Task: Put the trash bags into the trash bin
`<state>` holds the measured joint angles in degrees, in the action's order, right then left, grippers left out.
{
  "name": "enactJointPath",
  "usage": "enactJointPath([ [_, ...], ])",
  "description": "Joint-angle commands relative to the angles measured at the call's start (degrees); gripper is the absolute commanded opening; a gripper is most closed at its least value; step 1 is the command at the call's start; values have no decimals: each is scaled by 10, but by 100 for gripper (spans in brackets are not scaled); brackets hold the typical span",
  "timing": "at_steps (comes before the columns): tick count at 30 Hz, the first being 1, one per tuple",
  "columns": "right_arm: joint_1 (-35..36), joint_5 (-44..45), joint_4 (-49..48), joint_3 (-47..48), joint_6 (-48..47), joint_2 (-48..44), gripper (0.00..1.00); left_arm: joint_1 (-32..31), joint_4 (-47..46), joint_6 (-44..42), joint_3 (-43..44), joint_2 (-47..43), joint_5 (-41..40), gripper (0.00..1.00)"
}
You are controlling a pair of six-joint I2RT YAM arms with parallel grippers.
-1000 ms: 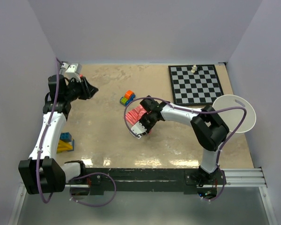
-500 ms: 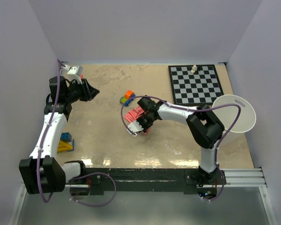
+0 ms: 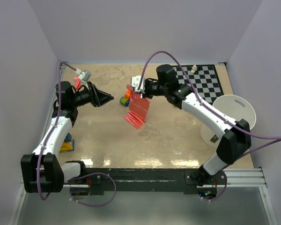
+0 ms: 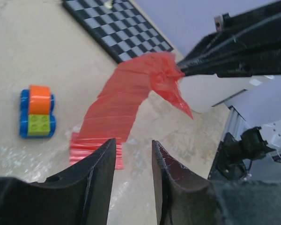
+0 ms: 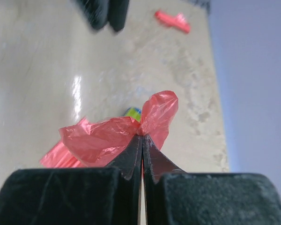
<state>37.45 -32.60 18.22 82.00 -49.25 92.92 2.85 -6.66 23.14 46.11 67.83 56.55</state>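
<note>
Reaching far out over the counter (image 3: 168, 140), our right arm stretches long, its claw (image 3: 139, 90) clamped on the bunched top of the trash bags (image 3: 137, 108). They hang below it as a pleated red strip, the lower end on the counter. A second ago that claw sat low, the film bunched beneath it. Our left claw (image 3: 107, 99), fingers slightly apart and empty, has swung closer to the strip. The trash bin (image 3: 241, 112) stands well to the right of the right claw.
</note>
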Motion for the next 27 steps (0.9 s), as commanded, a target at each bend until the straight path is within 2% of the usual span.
enactJointPath([
  [1, 4, 20, -143, 5, 192, -29, 0, -47, -169, 95, 13, 12, 74, 45],
  [6, 6, 29, -149, 39, 223, -14, 0, -80, -246, 168, 42, 48, 54, 59],
  [10, 9, 41, -158, 42, 223, -13, 0, -93, -255, 185, 86, 77, 39, 61],
  [23, 17, 46, -155, 43, 199, -16, 0, -99, -205, 188, 169, 145, 5, 61],
  [27, 20, 51, -159, 43, 201, -16, 0, -104, -202, 177, 176, 157, 10, 50],
])
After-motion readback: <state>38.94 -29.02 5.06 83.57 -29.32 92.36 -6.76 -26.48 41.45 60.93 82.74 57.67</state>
